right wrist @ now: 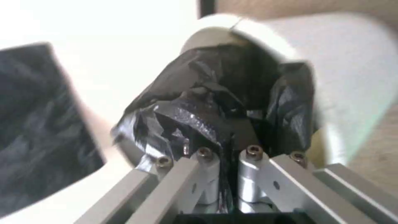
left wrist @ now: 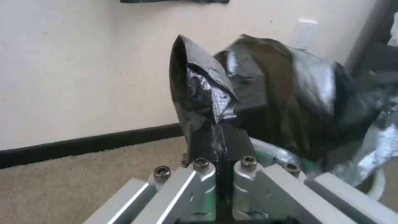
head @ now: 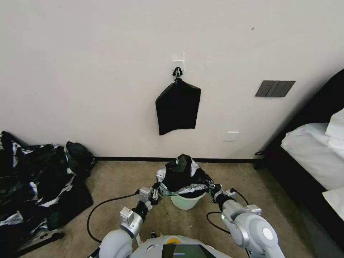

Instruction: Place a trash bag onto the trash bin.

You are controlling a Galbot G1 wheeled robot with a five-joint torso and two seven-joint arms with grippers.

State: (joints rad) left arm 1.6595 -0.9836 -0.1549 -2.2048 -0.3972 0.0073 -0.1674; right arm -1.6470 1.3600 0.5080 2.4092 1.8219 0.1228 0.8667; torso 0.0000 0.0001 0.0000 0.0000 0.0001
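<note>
I hold the trash bag (head: 182, 175) over the trash bin (head: 187, 201), left gripper (head: 156, 194) and right gripper (head: 211, 189) both clamped on its edges; best to lower evenly, keeping the mouth stretched.

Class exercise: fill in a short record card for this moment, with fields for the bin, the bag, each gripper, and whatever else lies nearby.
trash bin: cream-white pail on the carpet near the wall, upright
trash bag: black, draped over the bin's mouth, bunched up into a peak above it
left gripper: at the bin's left side, shut on the bag's edge
right gripper: at the bin's right side, shut on the bag's edge
black bundle: hangs from a wall hook above the bin
plastic heap: black-and-silvery, on the floor to the left
</note>
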